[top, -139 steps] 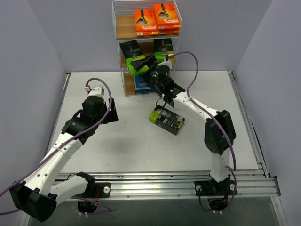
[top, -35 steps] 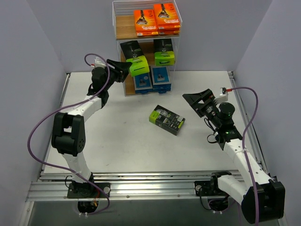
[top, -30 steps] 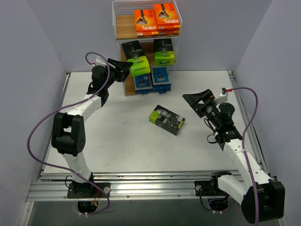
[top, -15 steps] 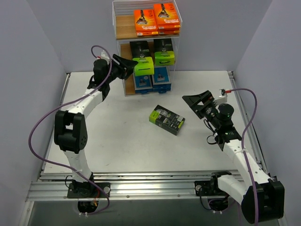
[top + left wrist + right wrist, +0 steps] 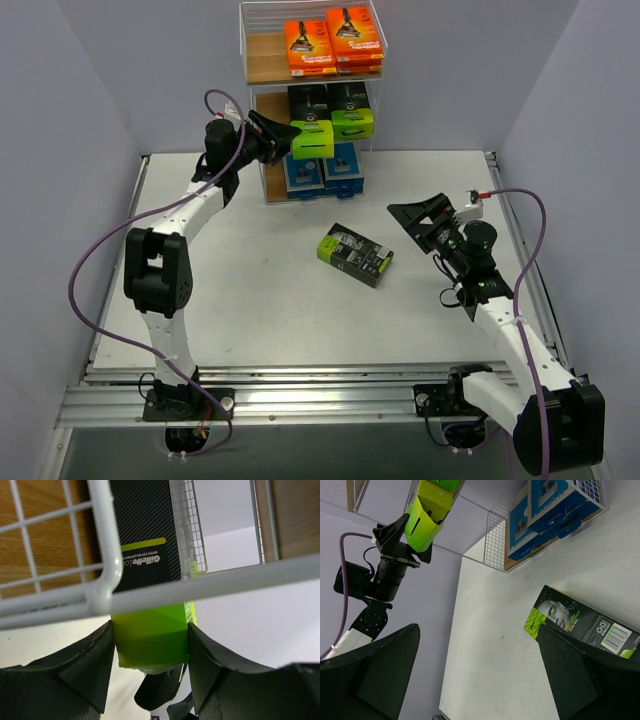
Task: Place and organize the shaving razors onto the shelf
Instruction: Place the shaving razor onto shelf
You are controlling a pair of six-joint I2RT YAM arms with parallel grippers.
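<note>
My left gripper point(image 5: 280, 141) is shut on the lime-green end of a black-and-lime razor pack point(image 5: 311, 132), whose black end reaches into the middle tier of the shelf point(image 5: 262, 62). The left wrist view shows that pack point(image 5: 149, 635) squeezed between both fingers, behind a white wire rail point(image 5: 106, 555). Another black-and-lime pack point(image 5: 350, 110) stands on the same tier. Orange packs point(image 5: 331, 45) fill the top tier and blue-and-white packs point(image 5: 322, 170) the bottom one. A loose black-and-lime pack point(image 5: 355, 254) lies flat on the table. My right gripper point(image 5: 424, 216) hovers open to its right, empty.
The shelf stands against the back wall at the table's far middle. In the right wrist view the loose pack point(image 5: 580, 622) lies just ahead of the right finger, with the blue packs point(image 5: 547, 510) beyond. A metal rail point(image 5: 330, 385) runs along the near edge.
The left arm has closed on its black-and-lime pack and shifted it to the right on the shelf's middle tier. The right arm has moved away from the shelf and stays open.
</note>
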